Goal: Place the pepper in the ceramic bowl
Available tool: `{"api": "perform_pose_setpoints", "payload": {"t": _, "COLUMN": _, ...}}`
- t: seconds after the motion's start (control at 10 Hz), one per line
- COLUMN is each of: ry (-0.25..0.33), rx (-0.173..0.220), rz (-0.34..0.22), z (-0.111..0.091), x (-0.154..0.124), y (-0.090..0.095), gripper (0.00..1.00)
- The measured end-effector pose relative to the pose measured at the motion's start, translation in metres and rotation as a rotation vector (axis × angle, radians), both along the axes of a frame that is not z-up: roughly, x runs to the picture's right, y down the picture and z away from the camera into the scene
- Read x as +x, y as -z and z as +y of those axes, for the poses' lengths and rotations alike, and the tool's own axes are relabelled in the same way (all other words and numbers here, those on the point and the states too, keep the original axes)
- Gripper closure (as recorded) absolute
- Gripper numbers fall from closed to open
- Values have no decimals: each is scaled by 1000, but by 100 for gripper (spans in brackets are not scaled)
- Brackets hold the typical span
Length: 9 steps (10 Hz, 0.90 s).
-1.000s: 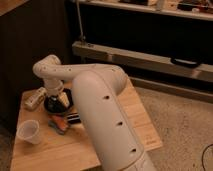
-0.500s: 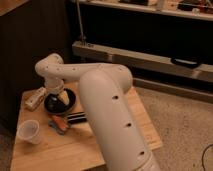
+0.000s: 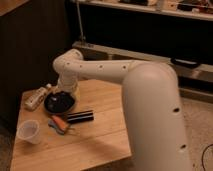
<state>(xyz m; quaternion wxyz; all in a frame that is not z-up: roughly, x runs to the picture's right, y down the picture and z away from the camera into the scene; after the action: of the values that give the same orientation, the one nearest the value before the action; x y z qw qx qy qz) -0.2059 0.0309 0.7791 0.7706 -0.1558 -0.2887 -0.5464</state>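
The arm has swung clear of the ceramic bowl [image 3: 51, 107], leaving the pincer [image 3: 65, 93] hanging over its 12 o'clock rim, grip impossible to tell, while the pepper [image 3: 59, 121] has not moved from the desk [image 3: 100, 136] at the bowl's 6 o'clock, seemingly still to be picked up.

On the table [image 3: 102, 142], toward the back left, the ceramic bowl [image 3: 60, 104], with a bottle [image 3: 36, 98] lying on its side just to its left and the gripper [image 3: 65, 93] right above its back rim, at the end of the arm [image 3: 112, 70] reaching in from the right. In front of the bowl, the pepper [image 3: 58, 121] against a pad [image 3: 64, 129], with a cylinder [image 3: 80, 116] lying just to their right. Near the front left corner, apart from the rest, a cup [image 3: 29, 132] standing upright.
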Motion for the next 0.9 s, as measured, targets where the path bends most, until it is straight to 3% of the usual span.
{"api": "perform_pose_setpoints", "payload": {"t": 0.6, "ry": 16, "rx": 4, "rz": -33, "z": 2, "x": 2, "y": 5, "gripper": 20}}
{"api": "perform_pose_setpoints", "payload": {"t": 0.7, "ry": 22, "rx": 11, "rz": -73, "z": 0, "x": 5, "y": 6, "gripper": 20}}
{"api": "perform_pose_setpoints", "payload": {"t": 0.9, "ry": 83, "rx": 75, "rz": -303, "z": -4, "x": 15, "y": 12, "gripper": 20}}
